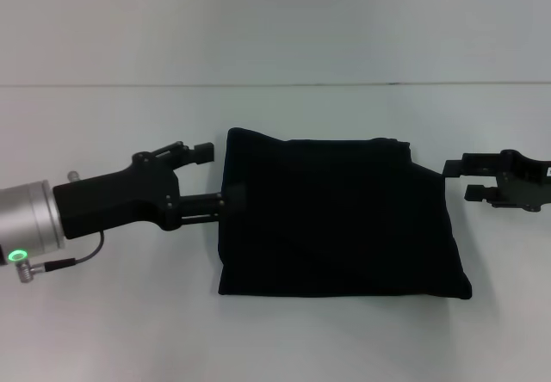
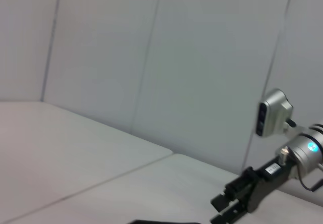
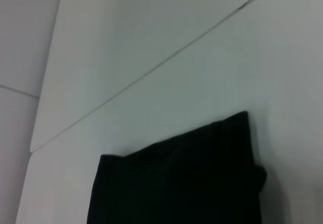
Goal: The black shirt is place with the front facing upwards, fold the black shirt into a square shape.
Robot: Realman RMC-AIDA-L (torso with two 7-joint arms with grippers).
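The black shirt [image 1: 336, 218] lies folded into a rough square in the middle of the white table [image 1: 112, 330]; its lettering and neck label are hidden. My left gripper [image 1: 219, 176] is open at the shirt's left edge, with its lower finger above the cloth and its upper finger off it. My right gripper [image 1: 458, 181] is open and empty just off the shirt's right edge. The right gripper [image 2: 225, 210] also shows far off in the left wrist view. The shirt's corner [image 3: 176, 183] shows in the right wrist view.
The white wall [image 1: 275, 21] rises behind the table's far edge. Bare table surface lies in front of the shirt and to both sides.
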